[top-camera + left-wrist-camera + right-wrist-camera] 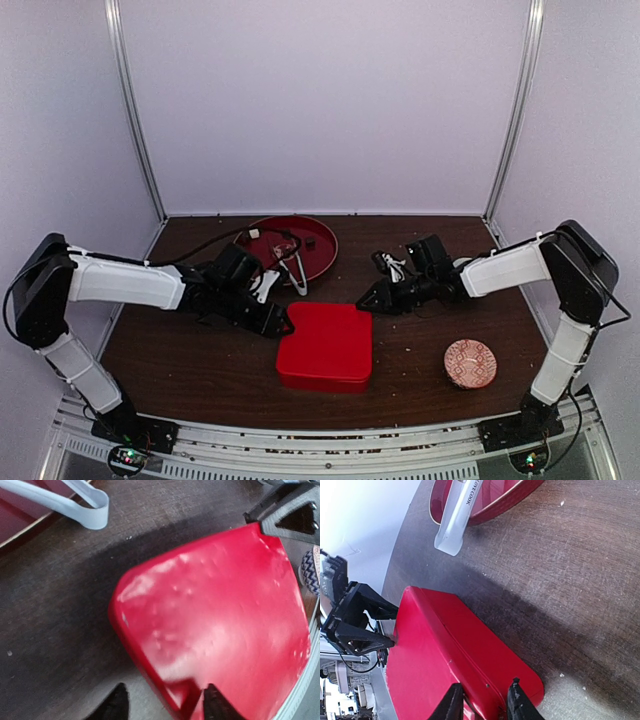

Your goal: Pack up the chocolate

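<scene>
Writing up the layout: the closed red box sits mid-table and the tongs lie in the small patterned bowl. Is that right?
No. The tongs lie across the rim of the red plate at the back, not in the patterned bowl, as the top external view shows. The red box is closed, mid-table.

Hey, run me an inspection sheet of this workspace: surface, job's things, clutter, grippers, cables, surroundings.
Surface: dark wood table, pale crumbs scattered.
Job's things: red box mid-table, lid shut; small chocolate cubes on the red plate.
Clutter: red plate at the back, white tongs leaning on its rim; patterned cup right of the box.
Grippers: left gripper jaws apart, astride the box's left corner; right gripper fingers either side of the box's edge, grip unclear.
Cables: black cable arcs from the left arm over the plate; wire bundle on the right wrist.
Surroundings: pale walls, metal frame posts.
</scene>
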`<control>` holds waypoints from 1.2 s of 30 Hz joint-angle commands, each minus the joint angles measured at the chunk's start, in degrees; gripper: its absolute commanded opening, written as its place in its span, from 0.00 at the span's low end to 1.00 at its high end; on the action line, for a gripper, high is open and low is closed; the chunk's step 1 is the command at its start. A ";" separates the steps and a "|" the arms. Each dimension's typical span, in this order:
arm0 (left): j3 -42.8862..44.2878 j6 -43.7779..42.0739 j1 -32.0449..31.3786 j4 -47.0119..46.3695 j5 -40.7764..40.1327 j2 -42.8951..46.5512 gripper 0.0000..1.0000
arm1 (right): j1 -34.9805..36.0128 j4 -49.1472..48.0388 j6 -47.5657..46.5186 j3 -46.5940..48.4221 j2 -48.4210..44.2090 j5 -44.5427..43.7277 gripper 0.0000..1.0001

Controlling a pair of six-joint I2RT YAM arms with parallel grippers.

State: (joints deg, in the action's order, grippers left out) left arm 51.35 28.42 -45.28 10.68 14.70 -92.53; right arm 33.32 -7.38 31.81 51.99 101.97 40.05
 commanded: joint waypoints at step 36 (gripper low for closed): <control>8.03 -8.31 -9.02 11.82 -9.14 7.99 0.43 | 10.35 -31.25 28.97 -26.13 -1.74 -1.48 0.09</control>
State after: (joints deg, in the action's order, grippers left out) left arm 54.87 23.57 -54.52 19.70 6.20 -81.03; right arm 40.62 -43.88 54.11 30.26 99.22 39.03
